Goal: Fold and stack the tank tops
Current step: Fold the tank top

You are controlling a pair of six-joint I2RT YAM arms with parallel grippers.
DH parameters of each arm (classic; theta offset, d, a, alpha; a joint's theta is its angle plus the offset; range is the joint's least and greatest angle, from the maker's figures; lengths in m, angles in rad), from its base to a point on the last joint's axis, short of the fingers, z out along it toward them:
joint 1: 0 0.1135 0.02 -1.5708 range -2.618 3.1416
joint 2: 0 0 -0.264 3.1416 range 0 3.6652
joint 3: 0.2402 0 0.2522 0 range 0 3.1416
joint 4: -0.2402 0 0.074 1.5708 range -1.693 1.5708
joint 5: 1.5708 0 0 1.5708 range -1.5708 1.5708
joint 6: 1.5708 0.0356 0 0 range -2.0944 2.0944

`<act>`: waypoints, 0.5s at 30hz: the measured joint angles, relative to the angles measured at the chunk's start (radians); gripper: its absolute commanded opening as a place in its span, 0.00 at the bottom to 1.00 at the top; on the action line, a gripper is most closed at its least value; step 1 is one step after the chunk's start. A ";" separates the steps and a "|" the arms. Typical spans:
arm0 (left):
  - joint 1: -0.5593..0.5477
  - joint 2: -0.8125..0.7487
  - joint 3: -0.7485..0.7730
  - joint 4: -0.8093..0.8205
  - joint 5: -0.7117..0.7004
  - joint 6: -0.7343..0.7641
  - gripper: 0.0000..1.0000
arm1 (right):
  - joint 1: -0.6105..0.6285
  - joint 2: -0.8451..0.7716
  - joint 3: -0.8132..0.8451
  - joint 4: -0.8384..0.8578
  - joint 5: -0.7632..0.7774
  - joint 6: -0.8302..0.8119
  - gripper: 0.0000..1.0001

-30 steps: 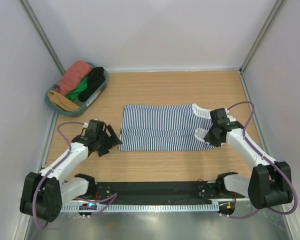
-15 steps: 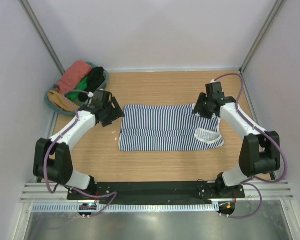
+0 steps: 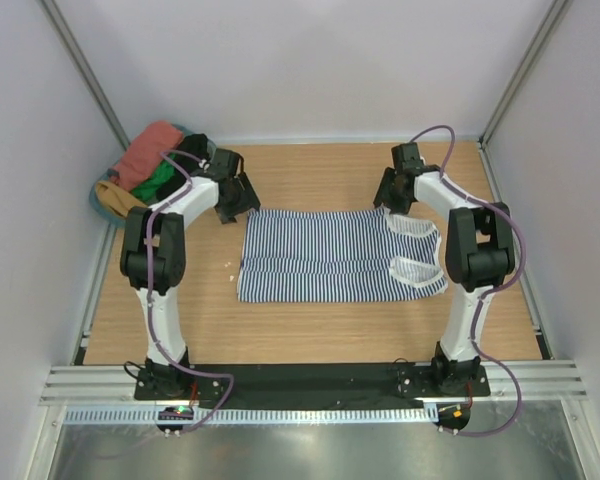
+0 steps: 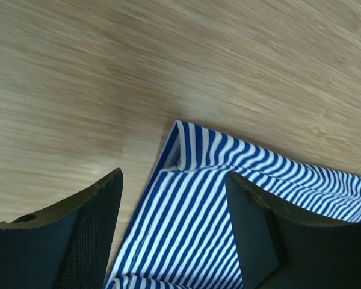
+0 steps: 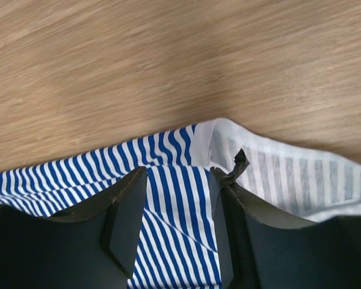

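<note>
Three pale walls [image 3: 300,70] are closing in the wooden table [image 3: 310,325] at the back and on both sides, with metal posts [image 3: 84,68] running up the back corners. One basket [image 3: 93,200] is sitting in the far left corner, and a heap of clothes [image 3: 148,150] in red, green, black and tan is lying in it. The left arm is passing right beside that basket, so the basket is crowding it on its left side. Bare wood is showing across the near half of the table and in a strip between the top's far edge and the back wall.

The striped tank top [image 3: 320,255] is lying flat in the middle of the table, its white-trimmed straps pointing right. The left gripper [image 3: 242,203] is hanging over the top's far left corner, its fingers [image 4: 90,235] standing wide apart with the corner showing in the gap, gripping nothing. The right gripper [image 3: 390,195] is hanging over the far right corner, where stripes are meeting white trim. Its fingers [image 5: 120,235] are standing apart too, though closer together, holding nothing. I cannot tell if any tips are touching the cloth. Two tiny pale crumbs are lying on the wood just left of the top
</note>
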 measured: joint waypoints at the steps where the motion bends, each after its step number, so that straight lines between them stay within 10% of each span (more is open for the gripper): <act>1: 0.007 0.018 0.014 -0.007 0.001 0.003 0.70 | 0.000 0.017 0.013 0.000 0.004 -0.002 0.52; 7: 0.019 0.081 0.052 -0.029 0.003 0.022 0.61 | 0.000 0.066 0.032 -0.001 0.021 -0.004 0.50; 15: 0.019 0.093 0.070 -0.034 0.021 0.022 0.34 | 0.000 0.100 0.051 -0.002 0.028 -0.011 0.10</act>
